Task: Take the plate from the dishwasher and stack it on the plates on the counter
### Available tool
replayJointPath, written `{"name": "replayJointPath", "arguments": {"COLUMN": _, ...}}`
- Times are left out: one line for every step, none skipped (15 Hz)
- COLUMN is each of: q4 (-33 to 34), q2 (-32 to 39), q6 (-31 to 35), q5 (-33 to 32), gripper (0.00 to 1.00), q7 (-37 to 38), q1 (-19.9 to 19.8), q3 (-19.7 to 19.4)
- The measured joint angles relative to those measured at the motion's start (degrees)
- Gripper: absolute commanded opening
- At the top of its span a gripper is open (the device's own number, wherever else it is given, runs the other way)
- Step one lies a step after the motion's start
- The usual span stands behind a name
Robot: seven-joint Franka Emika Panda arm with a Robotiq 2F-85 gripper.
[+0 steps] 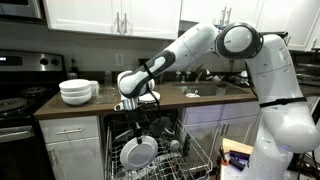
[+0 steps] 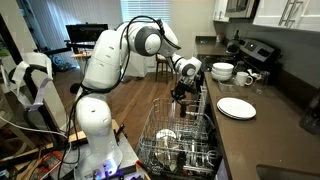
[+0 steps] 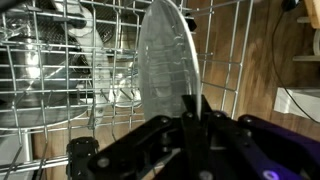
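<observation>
— One plate (image 3: 165,60) counts here. Where is it?

— On edge in the rack (image 2: 185,140) of the dishwasher (image 1: 170,125), upright between the wires and directly under the gripper (image 3: 190,114).

— Held?

— Yes. In the wrist view the fingers (image 3: 160,128) are clamped on its top rim, so the disc hangs away from them with its thin edge towards the camera.

— And the goal?

— The plates (image 2: 236,107), a low stack lying flat near the front edge of the counter (image 2: 262,135). It's higher than the rack and off to one side (the bowls (image 2: 222,71) sit further along the same edge).

— So what does the move turn on?

— On the tilt, I'd say. The held plate's face is vertical and the stack's faces are level. Straight up first to clear the wires, then across the front edge, tipping it flat before lowering.
</observation>
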Motion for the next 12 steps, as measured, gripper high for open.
{"name": "replayJointPath", "arguments": {"q4": -0.03, "q2": -0.83, "q6": -0.17, "q5": -0.01, "gripper": 0.05, "q7": 0.02, "q1": 0.27, "q3": 0.01}}
{"name": "replayJointPath", "arguments": {"q4": -0.06, "q2": -1.71, "q6": -0.52, "q5": -0.01, "gripper": 0.05, "q7": 0.04, "q1": 0.64, "q3": 0.00}}
{"name": "replayJointPath", "arguments": {"q4": -0.10, "q2": -2.64, "q6": -1.16, "q5": -0.02, "gripper": 0.05, "q7": 0.07, "q1": 1.02, "q3": 0.03}}
{"name": "replayJointPath", "arguments": {"q4": -0.14, "q2": -3.65, "q6": -1.99, "q5": -0.02, "gripper": 0.05, "q7": 0.10, "q1": 1.48, "q3": 0.03}}
{"name": "replayJointPath", "arguments": {"q4": -0.22, "q2": -4.65, "q6": -2.87, "q5": -0.02, "gripper": 0.05, "q7": 0.24, "q1": 1.91, "q3": 0.03}}
{"name": "replayJointPath", "arguments": {"q4": -0.37, "q2": -5.78, "q6": -3.76, "q5": -0.10, "gripper": 0.05, "q7": 0.62, "q1": 2.39, "q3": -0.01}}
{"name": "replayJointPath", "arguments": {"q4": -0.63, "q2": -6.93, "q6": -4.26, "q5": -0.43, "gripper": 0.05, "q7": 1.19, "q1": 2.93, "q3": -0.09}}
{"name": "replayJointPath", "arguments": {"q4": -0.94, "q2": -8.10, "q6": -4.56, "q5": -0.93, "gripper": 0.05, "q7": 1.98, "q1": 3.54, "q3": -0.19}}
{"name": "replayJointPath", "arguments": {"q4": -1.41, "q2": -9.34, "q6": -4.63, "q5": -1.67, "gripper": 0.05, "q7": 2.79, "q1": 4.21, "q3": -0.30}}
{"name": "replayJointPath", "arguments": {"q4": -1.96, "q2": -10.55, "q6": -4.63, "q5": -2.54, "gripper": 0.05, "q7": 3.73, "q1": 4.88, "q3": -0.35}}
{"name": "replayJointPath", "arguments": {"q4": -2.60, "q2": -11.77, "q6": -4.63, "q5": -3.73, "gripper": 0.05, "q7": 4.91, "q1": 5.61, "q3": -0.38}}
{"name": "replayJointPath", "arguments": {"q4": -3.28, "q2": -12.98, "q6": -4.63, "q5": -5.10, "gripper": 0.05, "q7": 6.34, "q1": 6.37, "q3": -0.41}}
